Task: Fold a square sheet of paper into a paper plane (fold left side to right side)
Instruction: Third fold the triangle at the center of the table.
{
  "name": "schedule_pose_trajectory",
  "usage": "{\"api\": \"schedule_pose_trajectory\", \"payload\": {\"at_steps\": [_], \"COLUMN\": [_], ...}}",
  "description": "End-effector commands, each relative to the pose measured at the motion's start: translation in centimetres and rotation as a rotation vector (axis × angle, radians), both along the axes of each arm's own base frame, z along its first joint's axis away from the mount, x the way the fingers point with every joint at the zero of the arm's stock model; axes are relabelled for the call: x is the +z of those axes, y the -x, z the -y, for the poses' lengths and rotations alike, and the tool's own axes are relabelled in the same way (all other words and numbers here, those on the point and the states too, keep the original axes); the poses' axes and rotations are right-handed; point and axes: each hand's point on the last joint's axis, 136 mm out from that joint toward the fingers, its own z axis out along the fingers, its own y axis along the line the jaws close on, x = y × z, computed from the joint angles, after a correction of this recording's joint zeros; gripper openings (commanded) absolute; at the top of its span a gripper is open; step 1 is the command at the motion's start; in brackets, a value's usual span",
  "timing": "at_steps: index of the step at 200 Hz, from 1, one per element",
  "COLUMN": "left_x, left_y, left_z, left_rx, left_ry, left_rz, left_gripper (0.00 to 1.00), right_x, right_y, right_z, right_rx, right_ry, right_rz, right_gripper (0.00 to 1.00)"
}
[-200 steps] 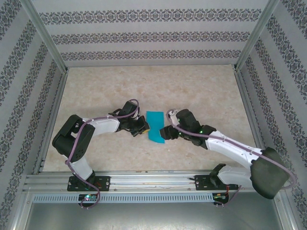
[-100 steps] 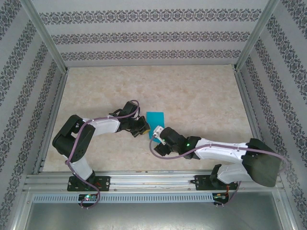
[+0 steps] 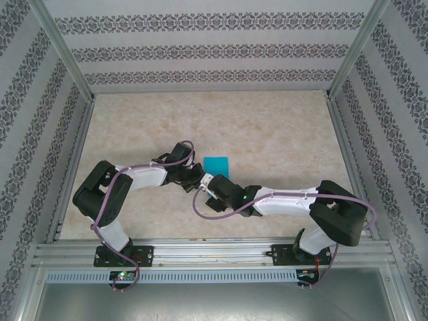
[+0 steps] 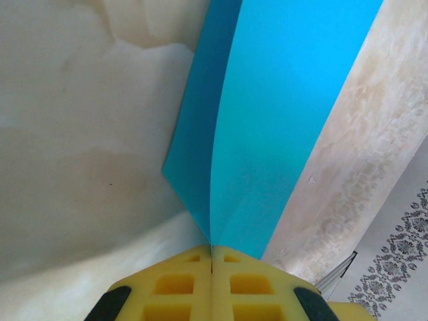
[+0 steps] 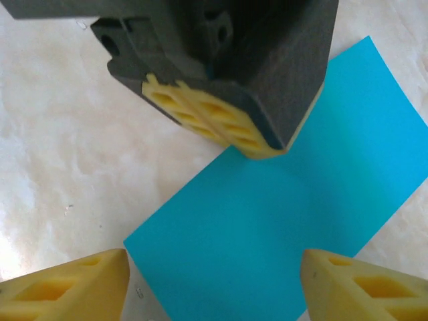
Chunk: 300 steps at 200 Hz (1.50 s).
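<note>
The square sheet of paper (image 3: 218, 164) lies folded into a turquoise rectangle on the table's middle; a paper plane is out of view. My left gripper (image 3: 199, 176) is shut on the sheet's left edge. In the left wrist view its yellow fingertips (image 4: 212, 249) pinch two layers of the paper (image 4: 267, 127) that spread apart from the pinch. My right gripper (image 3: 211, 184) hovers over the sheet's near part, open. In the right wrist view its gripper (image 5: 214, 287) straddles the paper (image 5: 287, 200), one fingertip off each side. The left gripper's pads (image 5: 214, 124) sit at the paper's left edge.
The beige marbled table (image 3: 267, 127) is boxed in by patterned walls (image 3: 200, 47) and an aluminium frame (image 3: 200, 251) along the near edge. The two arms nearly meet over the paper.
My right arm has swung left from the paper's right side to above its near part, covering the lower half. The left gripper has stayed shut in place.
</note>
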Motion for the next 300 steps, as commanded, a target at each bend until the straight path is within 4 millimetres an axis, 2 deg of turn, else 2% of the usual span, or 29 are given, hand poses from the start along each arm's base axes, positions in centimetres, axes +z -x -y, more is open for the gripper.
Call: {"api": "schedule_pose_trajectory", "payload": {"at_steps": [1, 39, 74, 93, 111, 132, 163, 201, 224, 250, 278, 300], "left_x": [0.8, 0.7, 0.8, 0.8, 0.9, 1.2, 2.1, 4.3, 5.8, 6.5, 6.1, 5.2], "left_y": [0.3, 0.2, 0.2, 0.2, 0.2, 0.3, 0.0, -0.9, -1.9, -2.8, -3.9, -4.5], "left_z": [0.4, 0.5, 0.5, 0.5, 0.5, 0.3, -1.1, -3.9, -4.5, -3.2, -1.4, -0.3], "left_rx": [0.007, 0.007, 0.005, 0.003, 0.001, -0.005, 0.005, 0.027, 0.001, -0.063, -0.102, -0.145], "left_ry": [0.015, 0.018, 0.016, 0.011, 0.013, 0.001, -0.036, -0.06, -0.043, -0.013, 0.042, 0.045], "left_rz": [0.012, 0.012, 0.014, 0.015, 0.018, 0.028, 0.059, 0.116, 0.168, 0.184, 0.18, 0.159], "left_gripper": [0.0, 0.0, 0.0, 0.0, 0.0, 0.11, 0.29, 0.37, 0.34, 0.25, 0.19, 0.16], "right_x": [0.6, 0.7, 0.5, 0.4, 0.3, 0.2, -0.2, -0.5, 0.0, 0.5, 0.8, 0.6], "right_y": [-0.4, -0.4, -0.1, 0.0, 0.0, 0.1, 0.5, 0.6, 0.7, 1.1, 1.1, 0.9], "right_z": [-0.9, -1.3, -1.3, -1.2, -1.1, -0.9, -0.6, -0.1, -0.3, -0.3, -0.1, 0.2], "right_rx": [-0.009, -0.014, -0.009, -0.009, -0.013, -0.026, -0.041, -0.076, -0.085, -0.098, -0.136, -0.163], "right_ry": [-0.02, -0.043, -0.046, -0.046, -0.049, -0.063, -0.133, -0.235, -0.312, -0.399, -0.503, -0.533], "right_rz": [0.019, 0.013, -0.002, -0.007, -0.014, -0.036, -0.136, -0.277, -0.362, -0.486, -0.633, -0.677], "right_gripper": [0.65, 0.57, 0.42, 0.31, 0.16, 0.0, 0.0, 0.0, 0.0, 0.0, 0.0, 0.0]}}
